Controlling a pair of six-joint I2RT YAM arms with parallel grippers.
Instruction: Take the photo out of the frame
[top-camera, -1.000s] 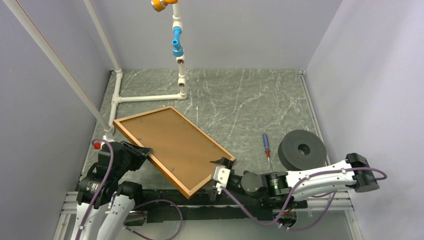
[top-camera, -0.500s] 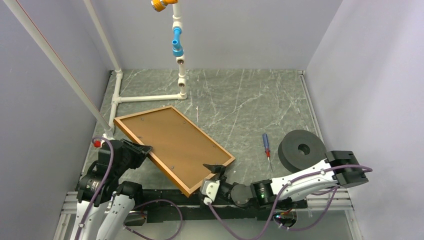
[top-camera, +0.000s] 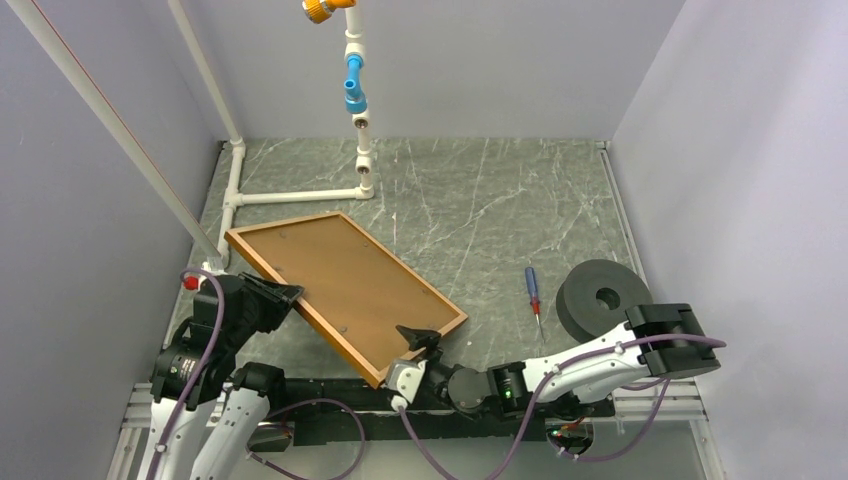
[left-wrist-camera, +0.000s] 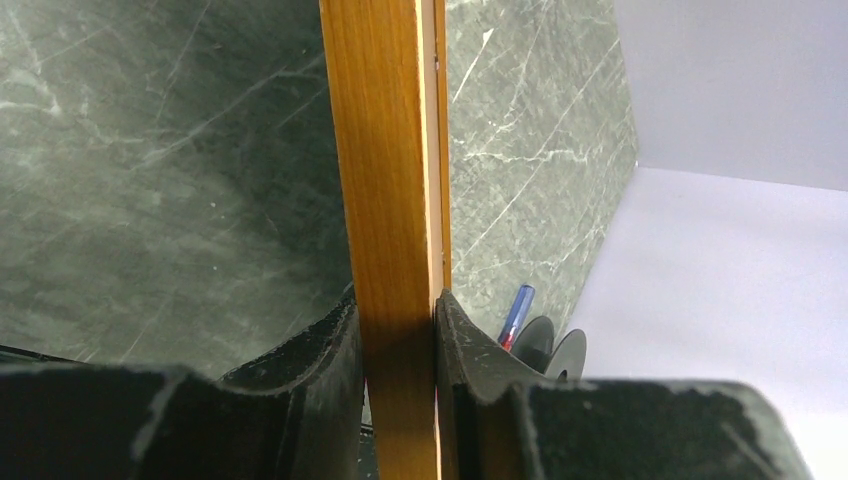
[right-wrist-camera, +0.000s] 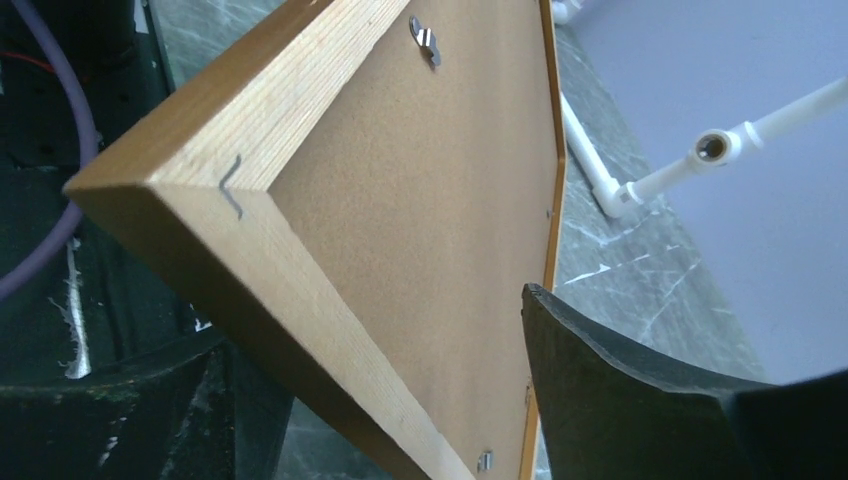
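Showing the frame (top-camera: 345, 288) held back-side up over the green marbled desk (top-camera: 480, 200), its long axis running from 10 o'clock to 4 o'clock in the top view. Only the brown backing board (right-wrist-camera: 440, 200) and the wooden border are seen; the photo shows in no view.

The left fingers (top-camera: 288, 293) pinch the frame's long edge on its 8 o'clock side. In the left wrist view both pads press flat against the two faces of the border, with desk visible on either side of the wood.

The right fingers (top-camera: 420, 338) stand spread about the frame's corner at 5 o'clock. In the right wrist view one finger lies below the corner and the other above the backing board, and no contact is seen. Two small metal clips (right-wrist-camera: 427, 42) sit on the backing board close to the border. Whether the far corner at 10 o'clock rests on the desk cannot be told.

A screwdriver (top-camera: 532, 288) with a blue and red handle lies on the desk at 3 o'clock of the frame. A black foam ring (top-camera: 580, 300) sits just beyond it, also at 3 o'clock. White pipe (top-camera: 300, 196) runs along the desk at 12 o'clock of the frame, with an upright bearing a blue fitting (top-camera: 353, 85).
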